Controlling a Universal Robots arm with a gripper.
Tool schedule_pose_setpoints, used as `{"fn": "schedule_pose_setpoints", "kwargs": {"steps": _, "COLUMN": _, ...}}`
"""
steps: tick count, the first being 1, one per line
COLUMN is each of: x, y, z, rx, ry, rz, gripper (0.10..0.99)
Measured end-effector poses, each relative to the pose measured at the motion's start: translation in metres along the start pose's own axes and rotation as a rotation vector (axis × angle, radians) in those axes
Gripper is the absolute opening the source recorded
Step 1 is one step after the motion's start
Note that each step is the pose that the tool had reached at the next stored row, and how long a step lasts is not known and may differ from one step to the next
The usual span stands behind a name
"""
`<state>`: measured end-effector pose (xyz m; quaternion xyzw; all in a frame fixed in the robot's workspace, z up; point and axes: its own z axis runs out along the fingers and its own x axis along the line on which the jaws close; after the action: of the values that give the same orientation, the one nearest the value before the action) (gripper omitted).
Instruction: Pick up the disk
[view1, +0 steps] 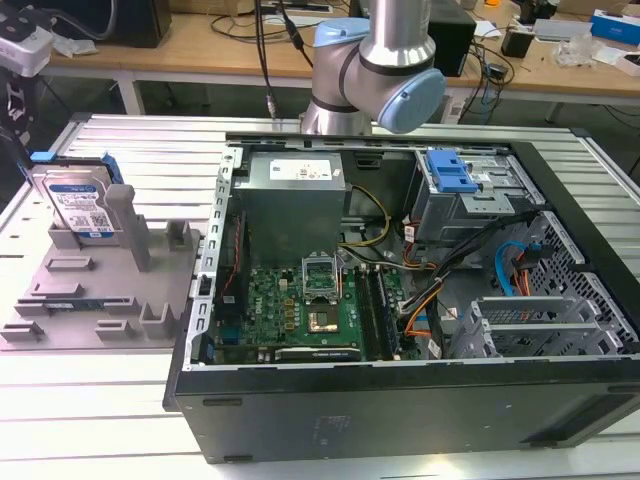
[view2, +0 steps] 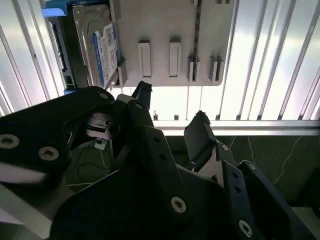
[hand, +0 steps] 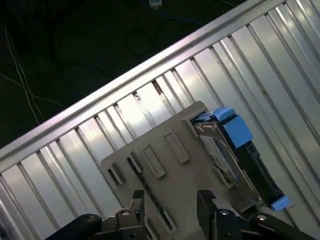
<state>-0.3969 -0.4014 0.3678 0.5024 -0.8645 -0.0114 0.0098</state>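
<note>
The disk (view1: 80, 205) stands upright on edge in a slot at the far end of a grey fixture plate (view1: 100, 300), at the exterior view's left. It is silver with a blue-and-white label and blue side rails. Both wrist views look down on the disk (view2: 102, 50) (hand: 222, 152) and the fixture plate (view2: 165, 25) (hand: 195, 170) from well above. My gripper (view2: 172, 107) (hand: 171, 200) is open, its black fingers (view2: 200, 125) spread with nothing between them, hanging clear of the disk and offset to one side of it.
An open black computer case (view1: 400, 410) takes up the middle and the exterior view's right, with a grey power-supply box (view1: 295, 200), a blue bracket (view1: 450, 172) and a green motherboard (view1: 310, 310) inside. The arm (view1: 375, 60) rises behind the case. Everything rests on a slatted metal table (view1: 120, 410).
</note>
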Motion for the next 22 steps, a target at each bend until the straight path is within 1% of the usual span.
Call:
{"fn": "schedule_pose_setpoints", "kwargs": {"steps": 1, "x": 0.0000, "y": 0.0000, "z": 0.0000, "rx": 0.001, "ry": 0.0008, "rz": -0.033, "gripper": 0.541}}
{"fn": "schedule_pose_setpoints", "kwargs": {"steps": 4, "x": 0.0000, "y": 0.0000, "z": 0.0001, "rx": 0.003, "ry": 0.0011, "rz": -0.087, "gripper": 0.541}}
{"fn": "schedule_pose_setpoints", "kwargs": {"steps": 7, "x": 0.0000, "y": 0.0000, "z": 0.0001, "rx": 0.008, "ry": 0.0014, "rz": -0.170, "gripper": 0.541}}
{"fn": "schedule_pose_setpoints", "kwargs": {"steps": 8, "x": 0.0000, "y": 0.0000, "z": 0.0002, "rx": 0.009, "ry": 0.0019, "rz": -0.206, "gripper": 0.541}}
{"fn": "schedule_pose_setpoints", "kwargs": {"steps": 17, "x": 0.0000, "y": 0.0000, "z": 0.0008, "rx": 0.017, "ry": 0.0033, "rz": -0.373, "gripper": 0.541}}
{"fn": "schedule_pose_setpoints", "kwargs": {"steps": 22, "x": 0.0000, "y": 0.0000, "z": 0.0014, "rx": 0.025, "ry": 0.0033, "rz": -0.467, "gripper": 0.541}}
